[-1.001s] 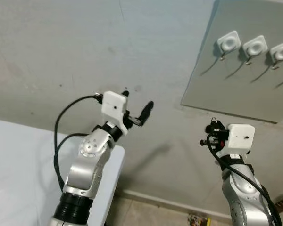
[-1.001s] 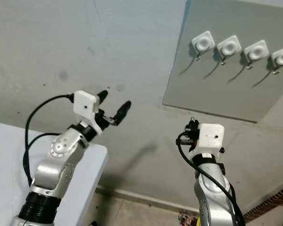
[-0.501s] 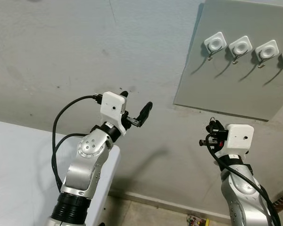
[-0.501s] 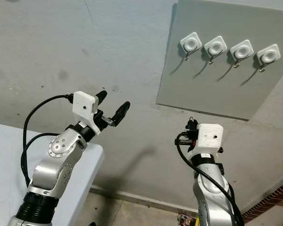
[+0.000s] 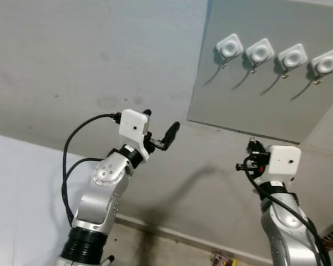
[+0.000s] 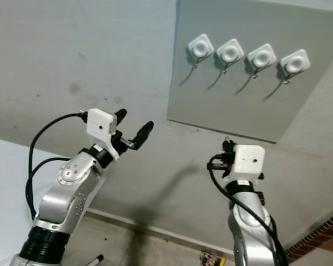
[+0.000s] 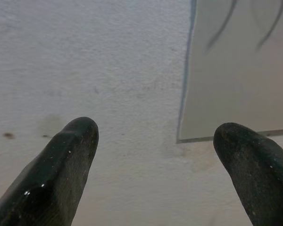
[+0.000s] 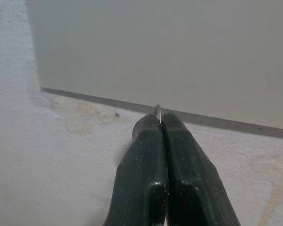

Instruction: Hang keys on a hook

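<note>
Overhead, a flat grey board (image 5: 266,83) is fixed to the rough plaster wall (image 5: 72,66), and everything else sits in relation to it. Along the board's upper part runs a row of four white, rounded-square hooks (image 5: 230,46), each with a small metal prong hanging below and casting a long curved shadow down the smooth panel; the hooks are evenly spaced and all bare. The board's left edge and lower edge are straight and sharp, with open wall beyond both. The left gripper (image 5: 159,130) is raised below and to the left of the board's lower left corner, its two black fingers (image 7: 61,160) spread wide with nothing between them; in its wrist view that corner lies between the fingertips. The right gripper (image 8: 161,123) is lifted beneath the board's lower edge, well under the hooks, with clear wall between it and the panel. Its ribbed black fingers are pressed together, and a thin sliver of metal (image 8: 158,112) pokes out at their tips, probably part of the keys, though too little shows to be sure. Far below the board, left of the arm, lies a white surface (image 5: 22,199).
</note>
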Robot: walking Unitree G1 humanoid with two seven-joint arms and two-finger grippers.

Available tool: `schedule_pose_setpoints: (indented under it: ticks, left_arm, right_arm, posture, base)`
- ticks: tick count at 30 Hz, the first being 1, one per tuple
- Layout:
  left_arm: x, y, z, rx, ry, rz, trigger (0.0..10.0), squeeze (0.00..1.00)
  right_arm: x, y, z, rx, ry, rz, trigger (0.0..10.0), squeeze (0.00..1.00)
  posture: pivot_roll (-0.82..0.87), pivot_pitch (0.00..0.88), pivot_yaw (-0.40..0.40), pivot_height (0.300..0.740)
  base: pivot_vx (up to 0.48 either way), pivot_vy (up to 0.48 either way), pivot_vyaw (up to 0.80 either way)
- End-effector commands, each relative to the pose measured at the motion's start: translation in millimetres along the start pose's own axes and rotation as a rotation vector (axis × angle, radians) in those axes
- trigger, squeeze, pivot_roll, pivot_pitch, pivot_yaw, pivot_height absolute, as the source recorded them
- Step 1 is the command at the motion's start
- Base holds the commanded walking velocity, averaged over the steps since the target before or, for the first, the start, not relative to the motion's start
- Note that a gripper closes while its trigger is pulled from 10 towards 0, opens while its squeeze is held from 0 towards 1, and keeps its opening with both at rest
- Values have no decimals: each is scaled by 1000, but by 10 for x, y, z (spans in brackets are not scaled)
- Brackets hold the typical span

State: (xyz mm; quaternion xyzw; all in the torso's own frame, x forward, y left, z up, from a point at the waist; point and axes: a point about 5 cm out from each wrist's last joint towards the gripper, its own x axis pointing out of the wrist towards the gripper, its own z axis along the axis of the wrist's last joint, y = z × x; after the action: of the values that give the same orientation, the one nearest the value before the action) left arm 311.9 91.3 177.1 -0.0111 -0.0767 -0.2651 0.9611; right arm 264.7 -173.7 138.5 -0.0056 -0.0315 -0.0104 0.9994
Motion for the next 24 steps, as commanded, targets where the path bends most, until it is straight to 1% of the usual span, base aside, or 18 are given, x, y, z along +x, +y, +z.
schedule_pose_setpoints:
  ticks: [1,9,13,24]
  left_arm:
    - [29,-9,-14,15,19,3,10000,0]
    - [29,-16,1,16,20,-5,10000,0]
    - [18,-11,8,18,19,-6,10000,0]
    - [27,-15,10,22,18,-4,10000,0]
  right_arm:
    - [19,-13,52,1,-21,-4,10000,0]
    - [30,10,59,12,-30,-7,10000,0]
    - [8,18,43,15,-23,-7,10000,0]
    - [15,-11,49,12,-24,-15,10000,0]
  posture:
    - [-3,0,-33,740]
    - [13,0,-25,740]
    - [22,0,-23,740]
    - [27,0,-30,740]
  base:
    - [0,0,0]
    - [0,0,0]
    - [0,0,0]
    - [0,0,0]
